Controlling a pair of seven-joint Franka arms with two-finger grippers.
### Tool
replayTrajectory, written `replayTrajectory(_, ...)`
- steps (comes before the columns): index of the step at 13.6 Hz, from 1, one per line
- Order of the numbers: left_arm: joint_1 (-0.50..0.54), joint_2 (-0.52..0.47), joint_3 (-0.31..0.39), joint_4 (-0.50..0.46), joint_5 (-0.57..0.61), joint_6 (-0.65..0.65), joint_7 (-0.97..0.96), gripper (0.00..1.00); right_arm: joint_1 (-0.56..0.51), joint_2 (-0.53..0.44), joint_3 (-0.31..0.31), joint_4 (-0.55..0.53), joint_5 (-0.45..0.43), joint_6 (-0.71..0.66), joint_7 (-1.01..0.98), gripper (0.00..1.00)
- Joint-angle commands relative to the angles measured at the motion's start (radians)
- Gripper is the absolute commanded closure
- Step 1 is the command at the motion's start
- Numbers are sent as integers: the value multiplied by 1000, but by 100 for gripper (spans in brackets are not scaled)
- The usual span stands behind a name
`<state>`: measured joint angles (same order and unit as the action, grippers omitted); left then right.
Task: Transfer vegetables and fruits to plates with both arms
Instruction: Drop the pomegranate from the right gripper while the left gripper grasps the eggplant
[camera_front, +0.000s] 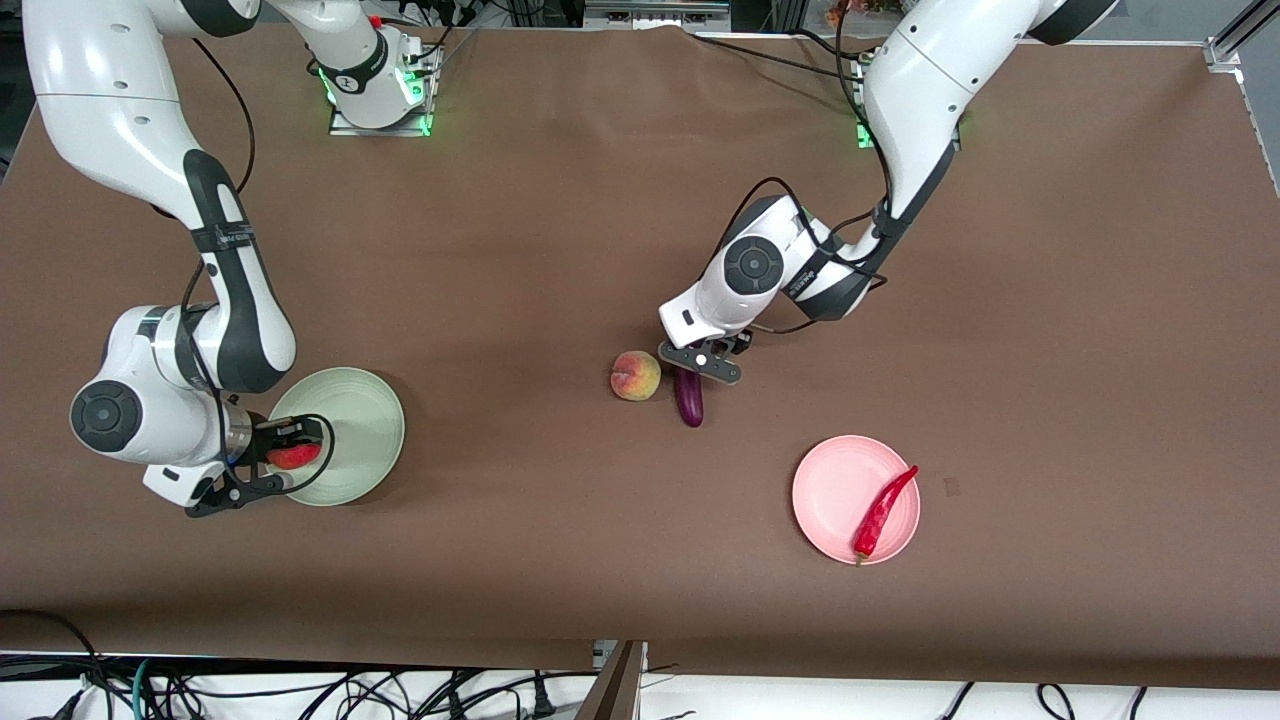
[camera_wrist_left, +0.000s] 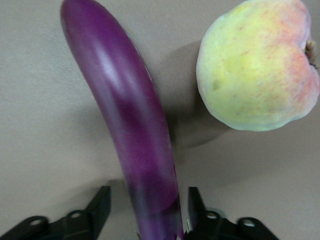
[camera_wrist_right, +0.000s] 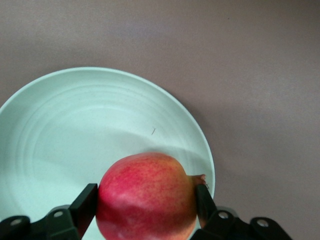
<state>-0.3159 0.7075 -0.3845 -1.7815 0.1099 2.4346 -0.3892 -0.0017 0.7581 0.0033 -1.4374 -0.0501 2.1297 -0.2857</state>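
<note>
The purple eggplant (camera_front: 689, 397) lies on the table beside the peach (camera_front: 636, 376). My left gripper (camera_front: 701, 364) is low over the eggplant's end that is farther from the front camera. In the left wrist view the gripper (camera_wrist_left: 148, 207) is open with a finger on each side of the eggplant (camera_wrist_left: 125, 115), and the peach (camera_wrist_left: 255, 65) is beside it. My right gripper (camera_front: 290, 456) is opening around the red pomegranate (camera_wrist_right: 147, 197) over the mint green plate (camera_front: 365, 420) near its rim (camera_wrist_right: 60, 130). The red chili (camera_front: 884, 511) lies on the pink plate (camera_front: 830, 490).
Brown table cover (camera_front: 560, 200) all round. The pink plate is nearer the front camera than the eggplant, toward the left arm's end. The green plate is at the right arm's end. Cables hang along the table's front edge (camera_front: 400, 690).
</note>
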Motion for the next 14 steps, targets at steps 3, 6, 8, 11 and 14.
replayTrajectory(3, 4, -17, 9, -4, 28, -2, -25, 96, -14, -42, 24, 5, -5, -2, -1, 0)
replayTrajectory(6, 38, -100, 24, 11, 28, -193, -23, 96, -6, -86, 131, 35, -4, -85, 150, 0)
replayTrajectory(8, 98, -158, 30, 23, 28, -273, -14, 93, -4, -85, 222, 51, 18, -91, 329, 0)
replayTrajectory(11, 178, -163, 39, 91, 124, -276, 45, 89, 29, -63, 334, 51, 45, -35, 578, 0)
replayTrajectory(14, 250, -73, 41, 216, 209, -267, 125, 89, 190, -24, 331, 51, 39, 134, 863, 0)
